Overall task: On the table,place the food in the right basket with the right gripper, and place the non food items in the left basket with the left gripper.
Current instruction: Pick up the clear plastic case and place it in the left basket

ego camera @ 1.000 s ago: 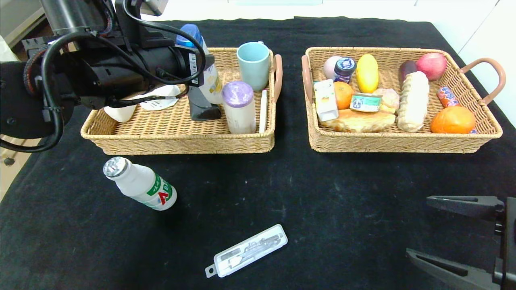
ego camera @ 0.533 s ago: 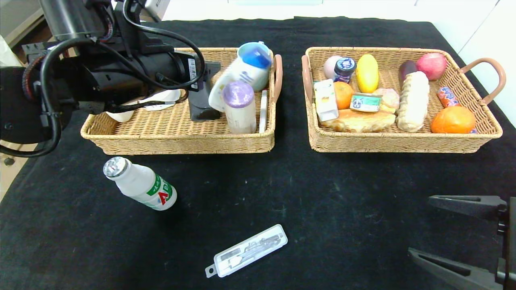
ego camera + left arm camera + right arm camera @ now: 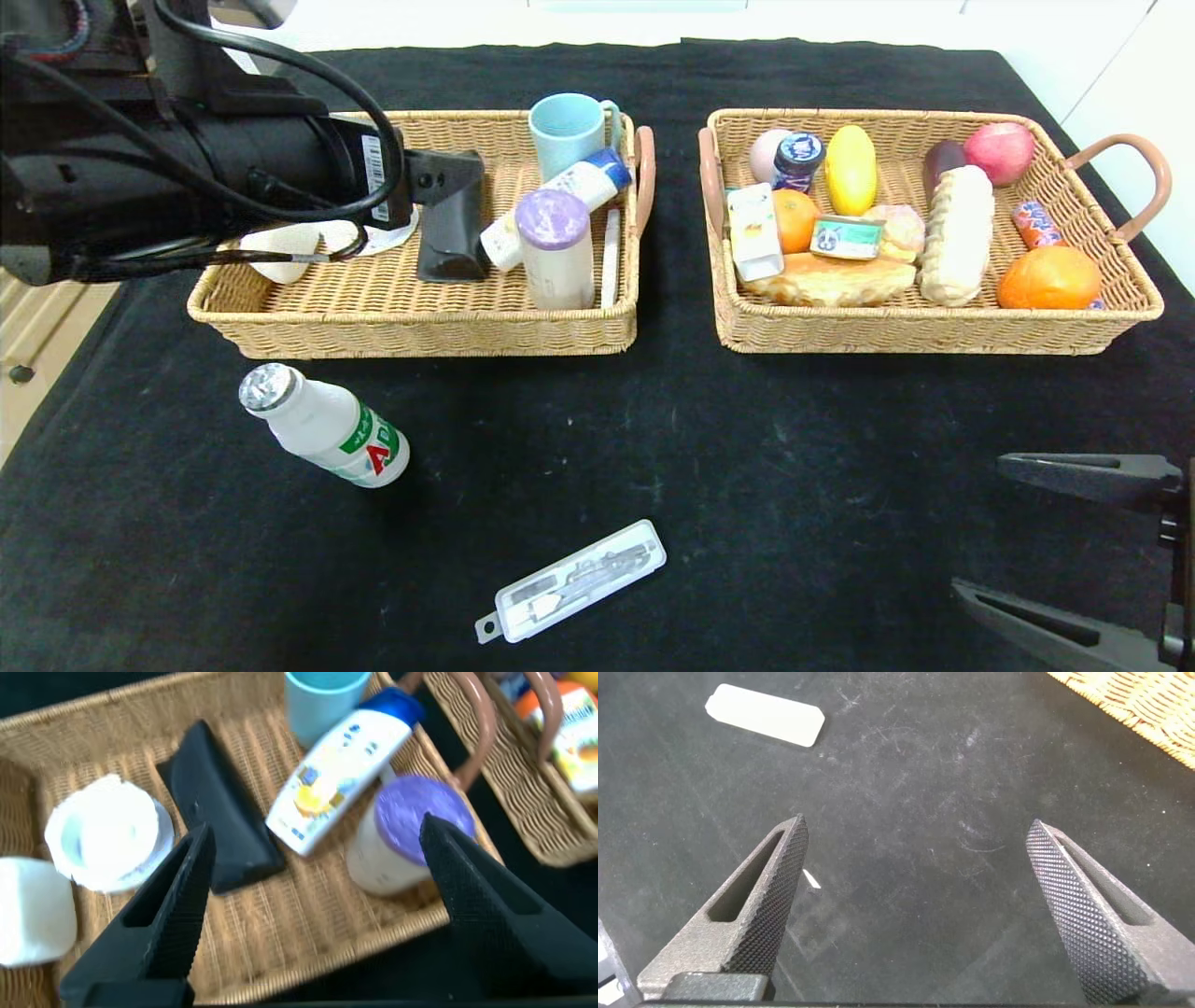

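Note:
The white shampoo bottle (image 3: pixel 551 207) (image 3: pixel 341 770) with a blue cap lies on its side in the left basket (image 3: pixel 420 331), leaning by the purple-lidded jar. My left gripper (image 3: pixel 316 831) hangs open above that basket's near part, holding nothing. A white foil-capped bottle (image 3: pixel 322 427) lies on the black table (image 3: pixel 653 439) in front of the left basket. The clear plastic tool case (image 3: pixel 571 581) (image 3: pixel 766 714) lies flat near the front edge. My right gripper (image 3: pixel 977 523) (image 3: pixel 917 826) stays open and empty at the front right. In the right basket (image 3: pixel 934 327) sit the croissant (image 3: pixel 831 278), tin can (image 3: pixel 847 237) and juice carton (image 3: pixel 753 231).
The left basket also holds a light blue mug (image 3: pixel 571 135), a purple-lidded jar (image 3: pixel 553 247), a black case (image 3: pixel 450 245) and a white lidded tub (image 3: pixel 107 835). Fruit and bread (image 3: pixel 957 233) fill the right basket. Both baskets have hoop handles (image 3: pixel 1134 177).
My left gripper opened and let go of the shampoo bottle, which tipped over and came to rest lying in the left basket. The left arm drew back leftward. The right arm stayed still.

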### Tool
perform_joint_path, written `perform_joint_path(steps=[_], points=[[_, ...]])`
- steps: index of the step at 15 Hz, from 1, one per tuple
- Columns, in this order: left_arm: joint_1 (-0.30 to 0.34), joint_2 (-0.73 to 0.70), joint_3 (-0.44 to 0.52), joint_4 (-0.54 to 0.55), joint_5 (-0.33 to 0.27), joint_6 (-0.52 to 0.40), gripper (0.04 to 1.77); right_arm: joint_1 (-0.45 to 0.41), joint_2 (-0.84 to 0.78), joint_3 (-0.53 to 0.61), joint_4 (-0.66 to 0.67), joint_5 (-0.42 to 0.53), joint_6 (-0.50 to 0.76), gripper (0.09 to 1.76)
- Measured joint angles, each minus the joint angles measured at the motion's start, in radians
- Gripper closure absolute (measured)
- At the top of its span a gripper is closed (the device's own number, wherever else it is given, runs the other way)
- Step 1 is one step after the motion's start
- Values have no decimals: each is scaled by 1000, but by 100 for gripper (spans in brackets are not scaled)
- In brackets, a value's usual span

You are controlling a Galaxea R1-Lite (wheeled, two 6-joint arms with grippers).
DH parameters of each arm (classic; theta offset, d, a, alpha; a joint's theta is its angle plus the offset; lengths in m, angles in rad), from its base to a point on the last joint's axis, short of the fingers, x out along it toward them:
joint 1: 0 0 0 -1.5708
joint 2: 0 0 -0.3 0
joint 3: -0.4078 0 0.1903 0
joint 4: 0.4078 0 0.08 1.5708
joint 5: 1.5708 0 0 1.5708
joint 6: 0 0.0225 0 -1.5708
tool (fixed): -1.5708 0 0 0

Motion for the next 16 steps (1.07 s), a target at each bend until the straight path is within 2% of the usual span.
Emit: perform_joint_path(steps=[4,7,12,16], points=[[-78,-108,16,249,4,-1,17,3,-4,2,0,1,-1,14],[-160,-171,37,426,4,1,15,3,-9,3,0,1,-1,14],[-271,-201,167,513,1,17,12,3,-15,4,0,1,0,14],[-327,-172,201,577,8,65,11,3,-17,4,0,1,0,14]])
